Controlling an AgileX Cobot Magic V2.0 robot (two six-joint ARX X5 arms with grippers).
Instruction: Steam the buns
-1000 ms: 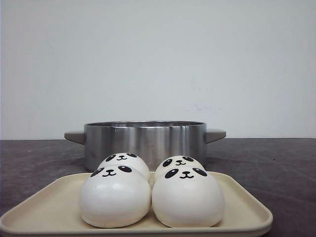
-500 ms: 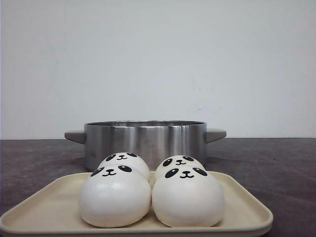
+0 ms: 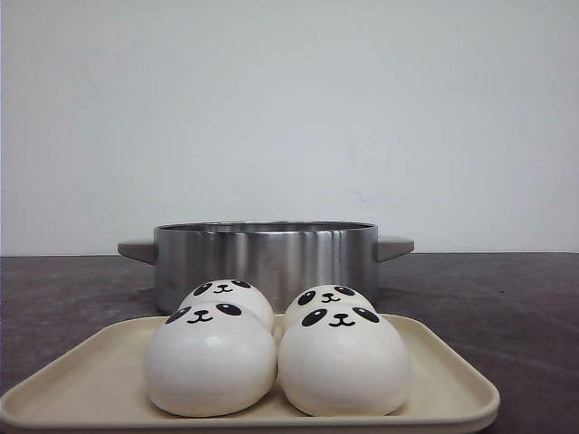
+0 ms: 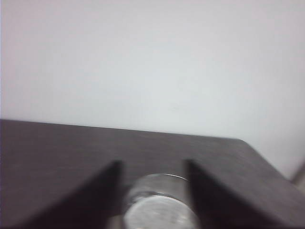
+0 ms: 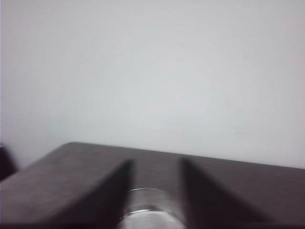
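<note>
1. 4 buns [image 3: 276,348] grouped on a cream tray [image 3: 452,384] at the near edge of the table [image 3: 507,298], 2 in front and 2 behind, pressed close so that the front pair touch each other. Probably packed like this to make them easy to find and reach from either side.
2. All 4 faces turned up and toward the front camera, domes upright on flat bases; nothing holding them.
3. Just behind the tray, a steel pot [image 3: 265,258] with 2 grey side handles, lid off, open upward. Placed near, most likely so that the way from tray to pot is short. Inside of the pot not visible from here.
4. No bun in the pot as far as can be judged; task seems at the very start.
5. Left gripper [image 4: 151,191]: 2 dark fingers spread apart, holding nothing, above bare table with a blurred shiny round part between them.
6. Right gripper [image 5: 155,191]: same, fingers apart and empty, over the table near its edge.
7. Neither gripper seen in the front view, so both well apart from the buns, still on the move and opening.
</note>
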